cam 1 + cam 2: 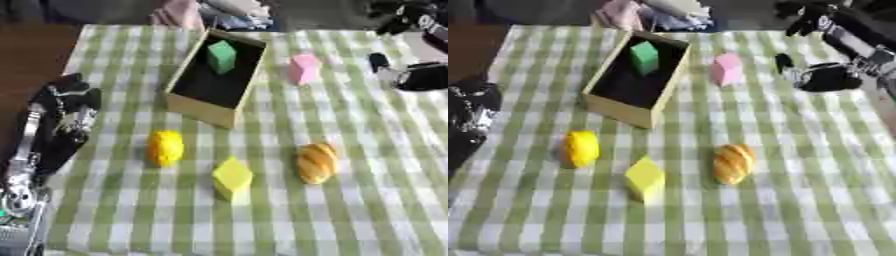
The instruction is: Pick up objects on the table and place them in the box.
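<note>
In the left eye view, the box point(203, 111) sits toward the bench's point(367, 200) far edge holding a green block point(222, 56); the left hand point(66, 107) hangs at the left edge, fingers unclear. In the right eye view, the right hand point(820, 77) hovers near the right edge beside a pink block point(727, 69), grip unclear, while a lemon point(582, 148), yellow block point(646, 178) and bread roll point(734, 163) lie well apart mid-bench.

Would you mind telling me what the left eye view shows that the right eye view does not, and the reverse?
Only the left eye view shows the whole left hand with its silver forearm running down the left edge; the right eye view cuts it to a dark shape. The right eye view shows more of the right hand than the left eye view does. Both share the checked tablecloth, the box holding the green block, the pink block, the yellow round object, the yellow block and the orange bread-like object.
</note>
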